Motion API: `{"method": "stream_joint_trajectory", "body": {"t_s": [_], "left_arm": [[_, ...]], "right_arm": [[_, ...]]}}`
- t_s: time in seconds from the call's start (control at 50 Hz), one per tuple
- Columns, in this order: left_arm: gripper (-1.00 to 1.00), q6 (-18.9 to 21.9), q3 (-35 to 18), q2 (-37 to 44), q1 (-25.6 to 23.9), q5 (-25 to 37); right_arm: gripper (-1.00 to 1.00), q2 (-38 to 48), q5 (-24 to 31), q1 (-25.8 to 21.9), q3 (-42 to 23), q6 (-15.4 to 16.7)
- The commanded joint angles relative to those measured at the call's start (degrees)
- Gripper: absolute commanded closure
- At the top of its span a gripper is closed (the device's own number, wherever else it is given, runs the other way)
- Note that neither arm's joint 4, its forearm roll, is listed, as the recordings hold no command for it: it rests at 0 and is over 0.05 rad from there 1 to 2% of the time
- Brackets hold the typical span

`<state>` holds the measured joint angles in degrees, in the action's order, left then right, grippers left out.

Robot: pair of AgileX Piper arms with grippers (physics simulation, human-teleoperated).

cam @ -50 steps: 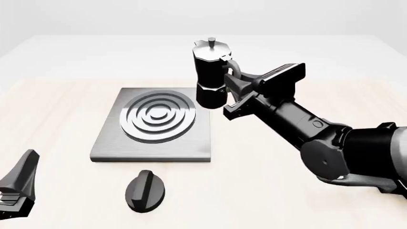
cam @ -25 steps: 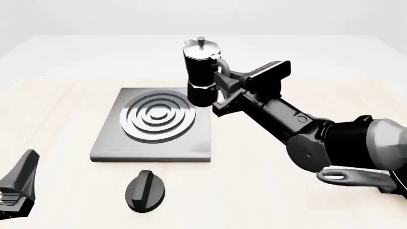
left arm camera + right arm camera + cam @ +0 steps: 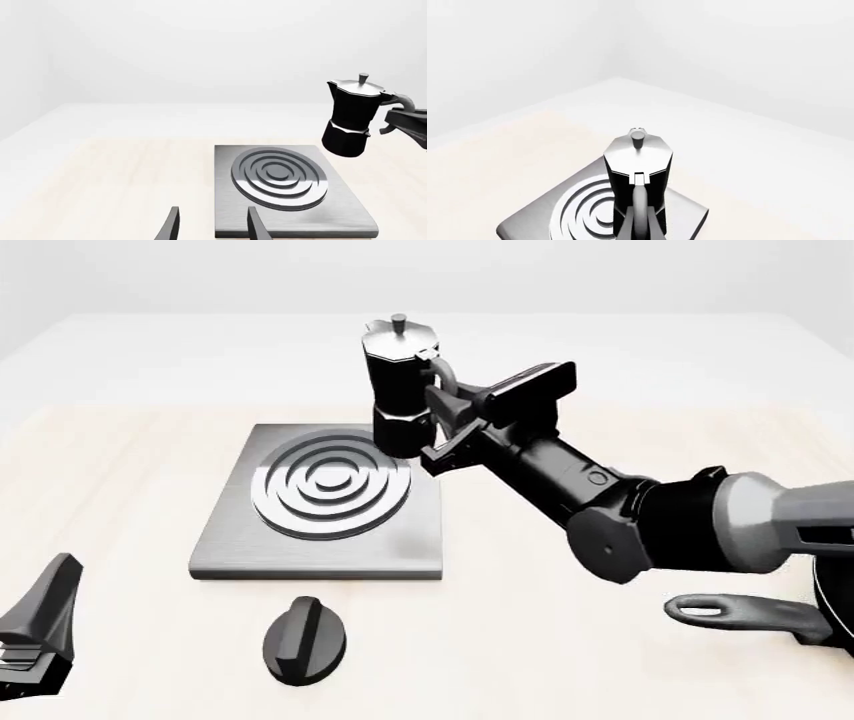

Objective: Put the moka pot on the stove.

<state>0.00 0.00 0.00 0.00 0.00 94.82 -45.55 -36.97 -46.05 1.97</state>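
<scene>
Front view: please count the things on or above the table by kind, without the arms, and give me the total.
Coffee pot, held up in the right claw: 1
Stove plate: 1
Black knob: 1
Pan, only its handle and a bit of its rim showing at the right edge: 1
Total: 4

Pot (image 3: 398,390): black faceted body, shiny silver lid, black knob and handle.
Stove (image 3: 227,530): grey brushed metal plate; burner of shiny concentric rings, light and dark bands alternating.
Knob (image 3: 306,639): black, oval, matt, with a raised ridge.
Table (image 3: 120,460): pale cream wood grain, fading to white at the far end.
Right gripper (image 3: 447,425): black; arm behind it black with one silver-grey segment.
Left gripper (image 3: 34,635): black.
Pan handle (image 3: 741,612): dark grey, glossy.
Background: plain white-grey.
</scene>
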Motion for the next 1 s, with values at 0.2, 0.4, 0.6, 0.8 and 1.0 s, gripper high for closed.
{"method": "stream_joint_trajectory", "body": {"t_s": [0.2, 0.4, 0.6, 0.8, 1.0], "left_arm": [[-1.0, 0.0, 0.0, 0.0, 0.0, 0.0], [-1.0, 0.0, 0.0, 0.0, 0.0, 0.0], [-1.0, 0.0, 0.0, 0.0, 0.0, 0.0], [-1.0, 0.0, 0.0, 0.0, 0.0, 0.0], [-1.0, 0.0, 0.0, 0.0, 0.0, 0.0]], "right_arm": [[1.0, 2.86, -0.16, -1.16, -4.52, -0.24], [1.0, 4.36, -0.47, -1.87, -6.08, -0.84], [1.0, 5.96, -0.87, -2.3, -7.48, -1.57], [1.0, 7.78, -1.42, -2.69, -9.23, -2.56], [1.0, 9.17, -1.67, -3.17, -11.07, -3.01]]}}
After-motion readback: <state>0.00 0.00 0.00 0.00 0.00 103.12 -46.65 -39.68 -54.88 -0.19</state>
